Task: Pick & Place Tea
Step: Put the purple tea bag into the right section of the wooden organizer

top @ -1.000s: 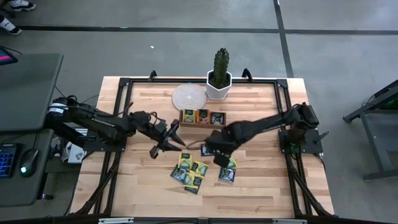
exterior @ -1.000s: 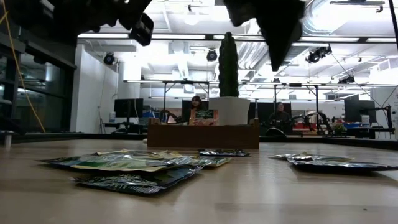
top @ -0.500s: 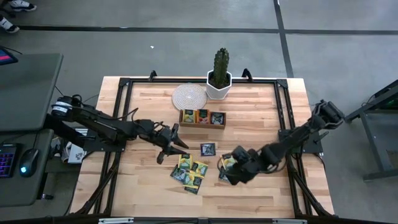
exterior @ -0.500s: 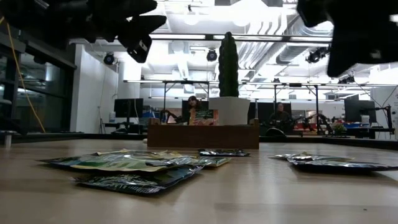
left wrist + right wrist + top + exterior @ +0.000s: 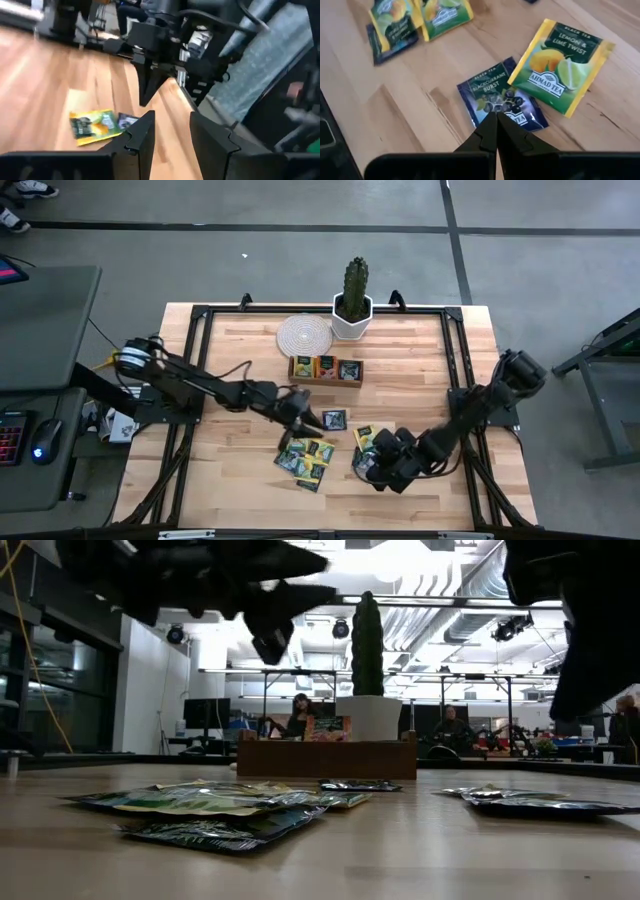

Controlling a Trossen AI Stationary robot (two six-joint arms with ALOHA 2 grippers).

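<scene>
From above, loose tea packets (image 5: 305, 457) lie on the table (image 5: 230, 470) in front of the wooden tray (image 5: 325, 369), the left gripper (image 5: 312, 420) over them and the right gripper (image 5: 368, 467) nearby. The left wrist view shows its fingers (image 5: 142, 137) apart, empty. The right wrist view shows fingertips (image 5: 496, 131) pressed together over an Ahmad Tea "Blackcurrant Burst" packet (image 5: 501, 97), beside a "Lemon & Lime Twist" packet (image 5: 561, 66).

The tea packets (image 5: 306, 457) are small flat squares lying loose on the desk (image 5: 230, 470), most of them in an overlapping cluster of yellow-green and dark ones. A single dark packet (image 5: 334, 419) lies apart from that cluster, nearer the tray. A dark blue "Blackcurrant Burst" packet (image 5: 502, 102) lies label-up, partly overlapped by a yellow-and-green "Lemon & Lime Twist" packet (image 5: 561, 66).
</scene>
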